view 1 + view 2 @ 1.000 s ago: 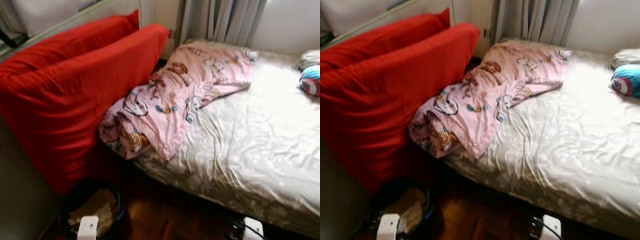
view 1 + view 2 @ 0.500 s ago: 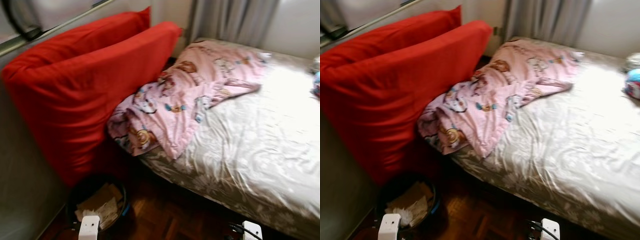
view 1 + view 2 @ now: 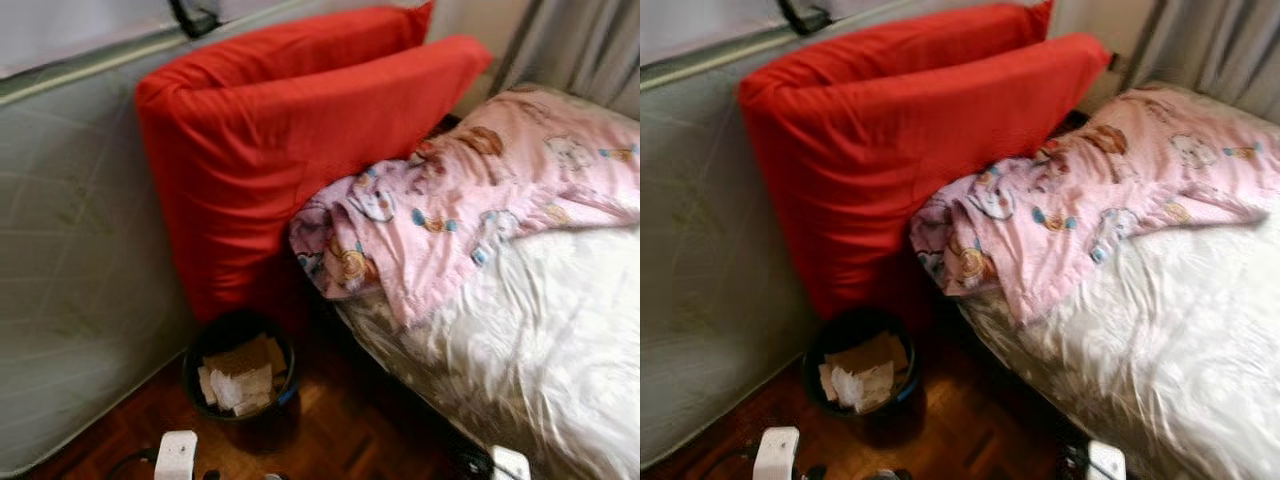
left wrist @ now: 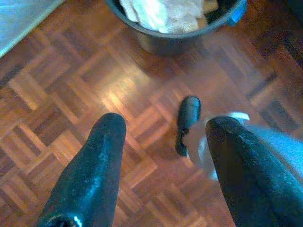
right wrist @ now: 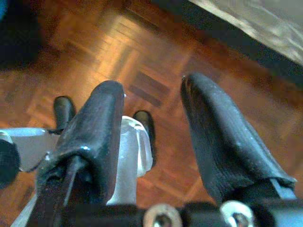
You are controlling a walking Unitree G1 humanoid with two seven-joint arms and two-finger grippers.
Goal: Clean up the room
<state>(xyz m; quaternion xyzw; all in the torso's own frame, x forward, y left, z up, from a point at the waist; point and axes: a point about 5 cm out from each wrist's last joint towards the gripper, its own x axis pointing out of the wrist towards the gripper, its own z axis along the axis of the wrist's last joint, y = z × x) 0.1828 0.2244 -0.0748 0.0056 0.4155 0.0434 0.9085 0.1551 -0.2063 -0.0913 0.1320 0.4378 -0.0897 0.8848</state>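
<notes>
Bed (image 3: 560, 370) with pale sheet, red cushions (image 3: 290, 150) leaning beside it, pink blanket (image 3: 470, 210) crumpled on the bed, black bin (image 3: 240, 375) of paper on wood floor (image 4: 71, 85), left gripper (image 4: 163, 142) and right gripper (image 5: 151, 118) hanging low, jaws apart, empty

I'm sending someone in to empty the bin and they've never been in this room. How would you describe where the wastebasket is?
Start at the bed with the pale satin sheet, then look to the big red cushions leaning at its side. On the wooden parquet floor at the foot of those cushions sits the wastebasket: small, round and black, stuffed with crumpled paper and cardboard.
</notes>
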